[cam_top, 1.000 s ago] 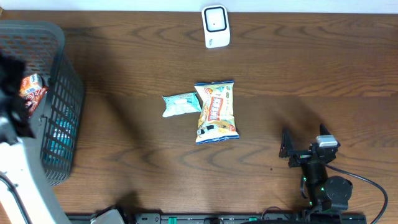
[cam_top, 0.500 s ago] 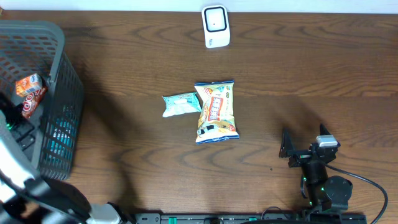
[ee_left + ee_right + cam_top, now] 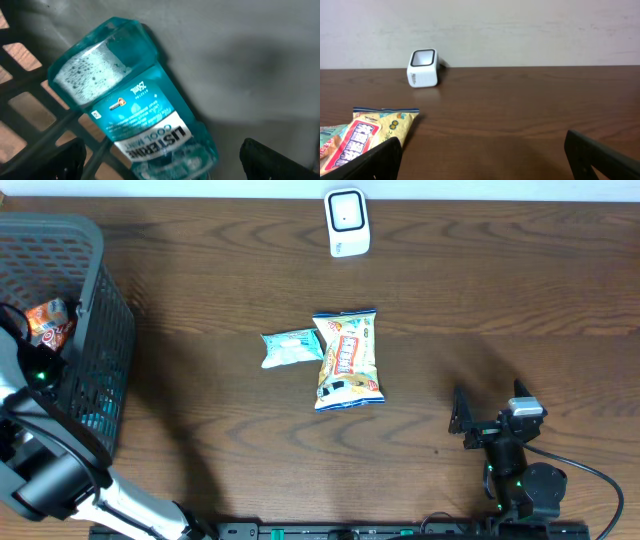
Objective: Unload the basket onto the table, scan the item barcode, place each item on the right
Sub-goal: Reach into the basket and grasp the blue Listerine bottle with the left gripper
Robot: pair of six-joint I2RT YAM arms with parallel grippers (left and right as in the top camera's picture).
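A teal Listerine mouthwash bottle [image 3: 135, 107] lies on its side in the dark mesh basket [image 3: 95, 250]. My left gripper [image 3: 165, 167] hangs open just over it, and the bottle's lower end lies between the fingertips [image 3: 70, 160] without touching them. The left arm [image 3: 40, 375] reaches down into the basket. The white barcode scanner [image 3: 347, 222] stands at the table's far edge and also shows as the scanner [image 3: 423, 68] in the right wrist view. My right gripper [image 3: 490, 415] rests open at the front right, and nothing lies in that gripper [image 3: 482, 162].
A yellow snack bag [image 3: 347, 360] and a small teal packet [image 3: 290, 347] lie at the table's middle. The snack bag [image 3: 367, 135] lies left of my right fingers. An orange-red packet [image 3: 50, 323] sits in the basket beside the left arm.
The left arm has shifted inside the basket, its wrist now lower, beside the orange-red packet. The right arm and the items on the table have not moved.
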